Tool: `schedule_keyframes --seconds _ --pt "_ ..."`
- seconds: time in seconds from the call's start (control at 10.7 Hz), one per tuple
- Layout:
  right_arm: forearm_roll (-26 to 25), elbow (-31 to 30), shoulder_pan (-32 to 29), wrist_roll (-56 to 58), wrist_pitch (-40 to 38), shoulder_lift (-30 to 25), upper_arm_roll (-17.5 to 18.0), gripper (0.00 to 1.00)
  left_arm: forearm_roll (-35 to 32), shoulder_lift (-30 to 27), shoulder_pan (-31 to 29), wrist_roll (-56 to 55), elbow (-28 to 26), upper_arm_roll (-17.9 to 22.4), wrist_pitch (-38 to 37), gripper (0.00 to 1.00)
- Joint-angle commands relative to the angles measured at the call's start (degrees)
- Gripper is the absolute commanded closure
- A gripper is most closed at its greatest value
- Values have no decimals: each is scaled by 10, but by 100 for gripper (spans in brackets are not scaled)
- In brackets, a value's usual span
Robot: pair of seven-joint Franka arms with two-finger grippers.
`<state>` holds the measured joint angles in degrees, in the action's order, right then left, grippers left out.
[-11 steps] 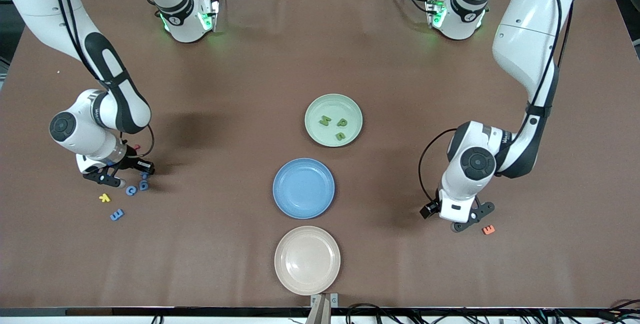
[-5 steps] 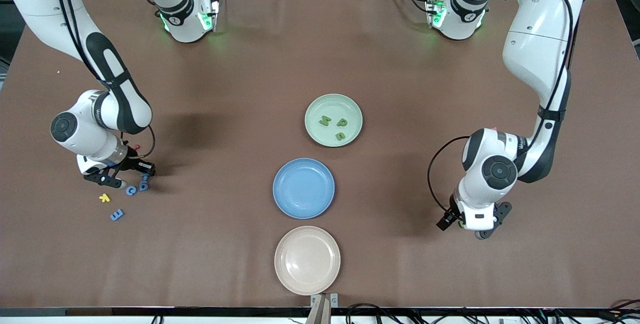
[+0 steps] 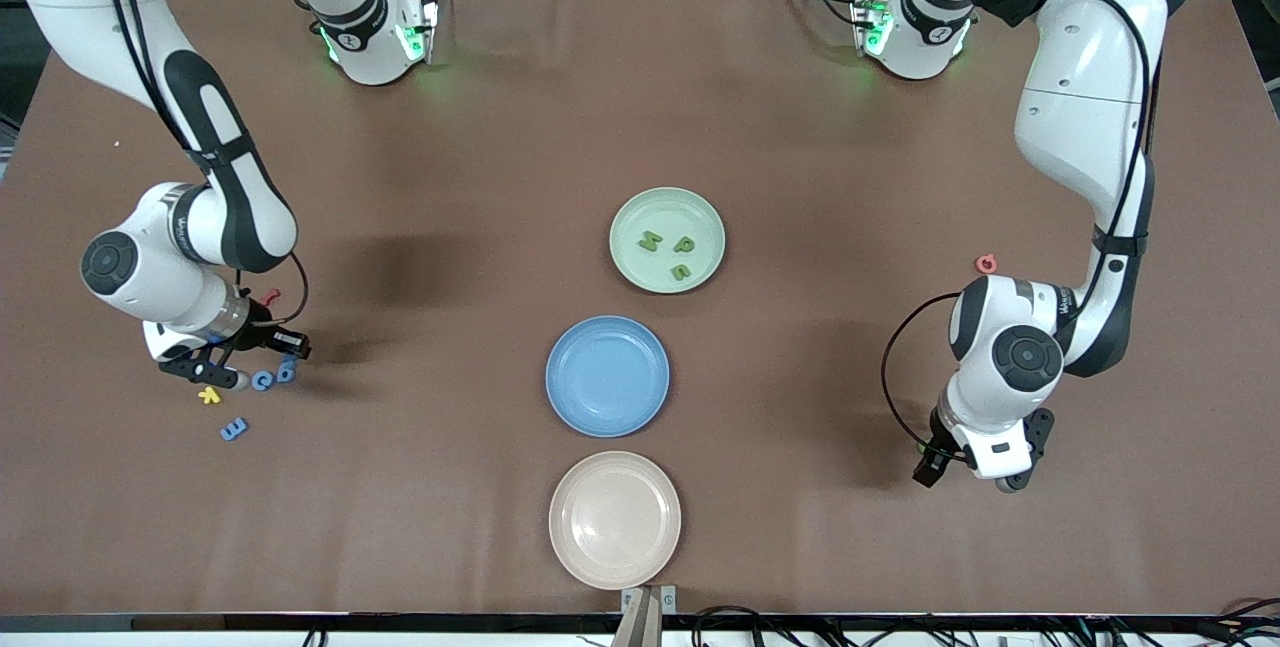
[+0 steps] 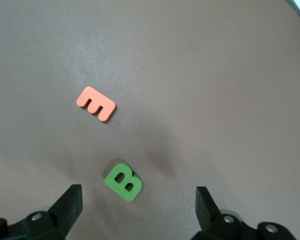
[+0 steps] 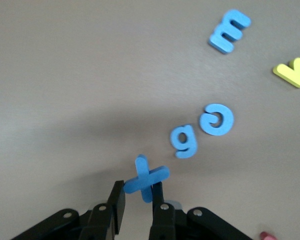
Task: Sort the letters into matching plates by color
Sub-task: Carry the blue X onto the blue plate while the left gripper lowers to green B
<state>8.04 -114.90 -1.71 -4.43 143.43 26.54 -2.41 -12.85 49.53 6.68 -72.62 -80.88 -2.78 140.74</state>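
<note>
The left gripper [image 4: 135, 205] has shifted toward the left arm's end of the table, away from the blue plate [image 3: 607, 375], and now hangs fingers spread wide over a green B [image 4: 123, 182], an orange E [image 4: 96, 103] lying near it. The right gripper [image 5: 137, 202] is pinched on a blue X [image 5: 146, 179], lifted slightly near the right arm's end, well apart from the blue plate. Beside it lie a blue g [image 5: 184, 140], G [image 5: 217, 119], E [image 5: 229, 31] and a yellow K [image 5: 294, 72]. Three green letters [image 3: 672, 249] sit in the green plate [image 3: 667, 239].

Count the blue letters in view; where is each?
4. The X is pinched in the right gripper; the g, G and E lie on the table by it.
</note>
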Motion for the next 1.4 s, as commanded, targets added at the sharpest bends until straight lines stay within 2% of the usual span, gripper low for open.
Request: schedule_keyframes --seconds 0.0,0.28,0.47,0.66,1.03,1.31 --pt "10 52 47 -56 -66 -24 0 85 -3 10 11 16 15 7 2 0" --pt "10 115 113 -115 -108 -18 0 85 -113 14 11 115 8 6 2 0" --pt "12 133 161 -157 -107 -11 0 85 -111 22 4 188 8 6 1 0" --pt "12 154 212 -214 -106 8 0 85 -118 37 19 196 9 6 1 0" --pt "11 234 301 -334 -105 80 0 85 -114 41 12 238 12 6 2 0" --pt "8 302 343 -395 -98 150 0 85 -108 38 -3 251 13 0 4 0"
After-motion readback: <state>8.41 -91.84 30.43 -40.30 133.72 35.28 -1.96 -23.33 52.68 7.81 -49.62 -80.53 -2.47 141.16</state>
